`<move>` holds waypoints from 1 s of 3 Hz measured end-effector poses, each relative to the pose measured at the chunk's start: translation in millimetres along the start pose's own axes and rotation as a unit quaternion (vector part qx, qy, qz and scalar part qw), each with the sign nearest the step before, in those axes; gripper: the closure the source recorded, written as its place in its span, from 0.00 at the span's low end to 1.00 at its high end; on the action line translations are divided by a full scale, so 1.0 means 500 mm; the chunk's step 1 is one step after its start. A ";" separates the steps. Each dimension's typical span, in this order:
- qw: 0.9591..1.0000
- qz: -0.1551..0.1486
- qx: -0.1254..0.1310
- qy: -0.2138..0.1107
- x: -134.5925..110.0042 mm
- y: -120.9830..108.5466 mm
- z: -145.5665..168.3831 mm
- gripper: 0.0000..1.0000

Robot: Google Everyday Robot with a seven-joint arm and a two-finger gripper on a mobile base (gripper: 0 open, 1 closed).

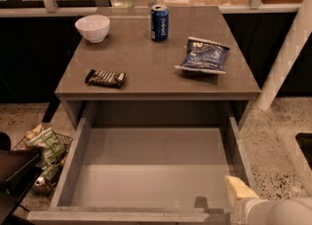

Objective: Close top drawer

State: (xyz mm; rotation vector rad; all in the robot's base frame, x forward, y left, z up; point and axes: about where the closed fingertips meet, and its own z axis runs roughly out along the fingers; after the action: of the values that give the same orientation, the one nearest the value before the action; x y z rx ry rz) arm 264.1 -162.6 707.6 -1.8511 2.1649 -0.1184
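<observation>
The top drawer (146, 170) stands pulled far out from under the grey table top; its inside is plain grey and holds nothing. Its front edge (117, 215) runs along the bottom of the view. My gripper (239, 192) shows at the bottom right as a pale yellowish tip on a white arm. It sits at the drawer's front right corner, over the right side wall.
On the table top (146, 58) stand a white bowl (92, 27), a blue can (159, 22), a blue chip bag (204, 56) and a dark snack bar (105, 78). A wire basket of packets (44, 153) is on the floor left. A white post (287, 53) stands right.
</observation>
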 end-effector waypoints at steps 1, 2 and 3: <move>0.999 -0.041 -0.004 0.008 -0.020 0.030 0.055 0.00; 0.998 -0.066 -0.019 -0.005 -0.045 0.058 0.122 0.15; 0.997 -0.070 -0.022 -0.010 -0.052 0.063 0.140 0.38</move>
State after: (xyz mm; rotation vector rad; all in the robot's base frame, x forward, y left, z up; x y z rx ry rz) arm 256.5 -123.2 637.6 -2.0191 2.0381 -0.0822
